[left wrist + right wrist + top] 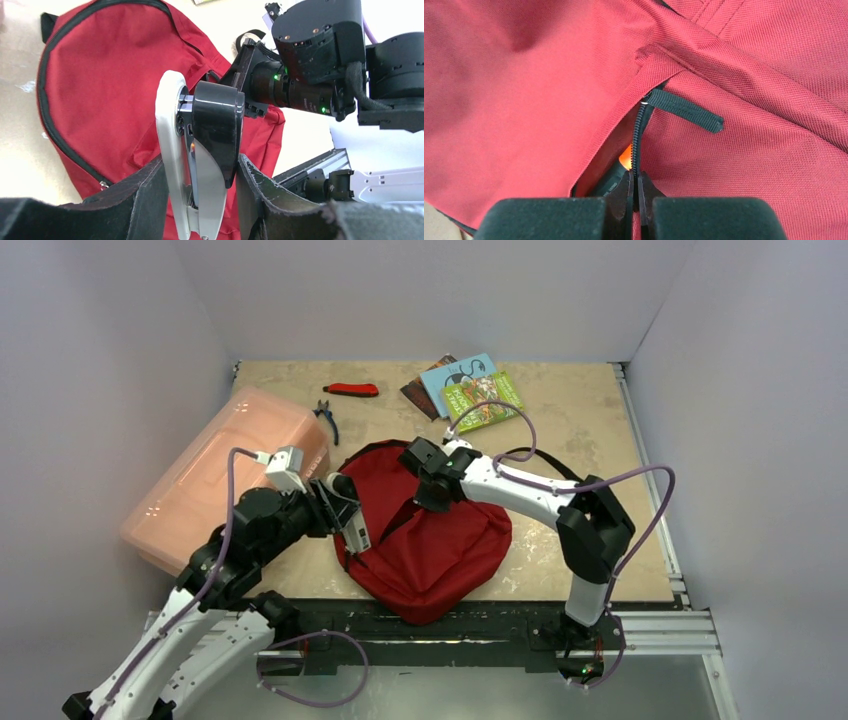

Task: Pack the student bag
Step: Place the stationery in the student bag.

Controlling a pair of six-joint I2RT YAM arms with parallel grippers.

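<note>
While the red backpack (440, 550) is lying flat in the middle of the table (600, 420), toward its near edge, both arms are reaching over it. The left gripper (200, 165) is clamping a white and black stapler (215, 125) between its pads, the body standing on end, and is holding it over the bag's left side. The right gripper (635, 187) is pinching the black zipper (638, 135) at the lip of a pocket opening, its jaws nearly together with only that edge between them. A black pull tab (684, 111) is lying just beyond, on the red fabric. Something orange is showing inside the gap; I cannot tell what. A pink translucent box (220, 475) is sitting to the left of the bag, with pliers (326, 418), a red-handled cutter (352, 390) and some books (475, 390) lying further back.
</note>
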